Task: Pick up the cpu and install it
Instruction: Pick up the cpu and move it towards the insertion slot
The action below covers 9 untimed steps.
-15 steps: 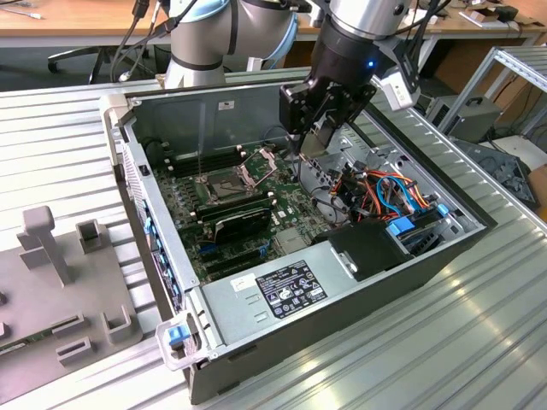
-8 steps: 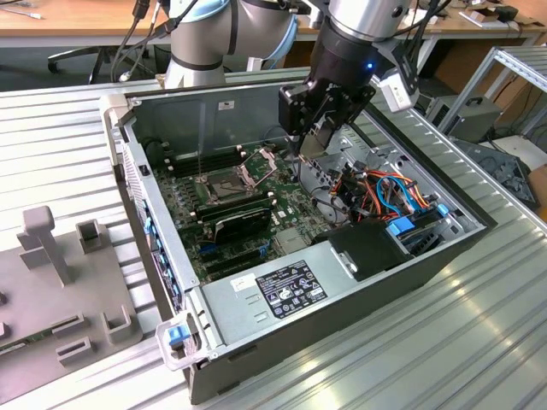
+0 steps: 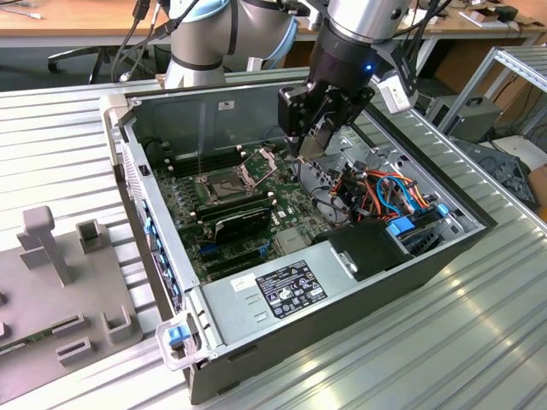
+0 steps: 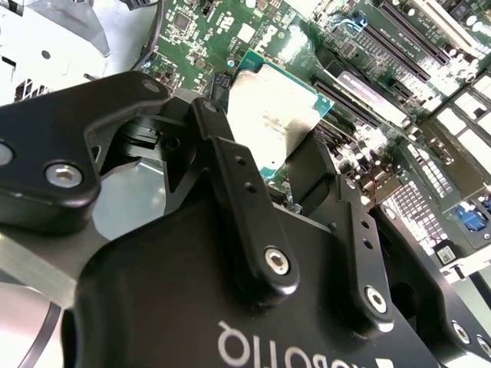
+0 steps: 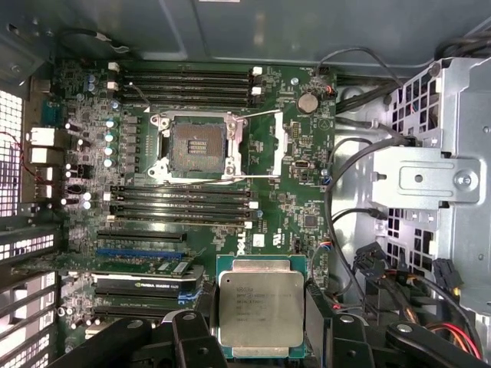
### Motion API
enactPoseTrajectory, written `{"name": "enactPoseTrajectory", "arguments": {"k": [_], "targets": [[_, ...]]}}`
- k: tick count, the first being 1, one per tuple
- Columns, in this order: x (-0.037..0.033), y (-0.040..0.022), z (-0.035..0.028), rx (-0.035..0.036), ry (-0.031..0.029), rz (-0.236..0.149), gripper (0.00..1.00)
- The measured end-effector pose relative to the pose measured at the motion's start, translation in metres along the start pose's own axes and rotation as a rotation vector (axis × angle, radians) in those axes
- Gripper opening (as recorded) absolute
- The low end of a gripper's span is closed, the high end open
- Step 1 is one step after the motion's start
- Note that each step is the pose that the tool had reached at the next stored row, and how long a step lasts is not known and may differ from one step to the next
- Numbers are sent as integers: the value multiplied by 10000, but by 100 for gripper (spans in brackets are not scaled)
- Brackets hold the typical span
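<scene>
In the exterior view the fingers (image 3: 292,120) hang inside the open computer case (image 3: 385,295), above the board and to the exterior view's right of the open socket (image 3: 224,182). The second wrist view brings out the grip: the fingers (image 4: 230,169) are closed on opposite edges of the cpu (image 4: 272,115), silver top showing. In the first wrist view the held cpu (image 5: 261,307) is well apart from the socket (image 5: 198,146), with memory sticks (image 5: 180,201) between them.

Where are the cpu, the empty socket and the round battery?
cpu (image 5: 261,310): first wrist view, middle of its metal top.
socket (image 5: 198,144): first wrist view, its dark contact field.
battery (image 5: 308,102): first wrist view, centre of its face.
</scene>
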State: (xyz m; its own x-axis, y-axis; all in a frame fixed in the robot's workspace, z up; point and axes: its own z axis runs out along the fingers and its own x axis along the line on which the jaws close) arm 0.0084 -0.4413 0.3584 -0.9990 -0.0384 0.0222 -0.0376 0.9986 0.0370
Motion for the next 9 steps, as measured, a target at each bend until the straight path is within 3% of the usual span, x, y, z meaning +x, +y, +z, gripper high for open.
{"name": "enactPoseTrajectory", "arguments": {"k": [9], "targets": [[6,1,27,-1,-1,0,55]]}}
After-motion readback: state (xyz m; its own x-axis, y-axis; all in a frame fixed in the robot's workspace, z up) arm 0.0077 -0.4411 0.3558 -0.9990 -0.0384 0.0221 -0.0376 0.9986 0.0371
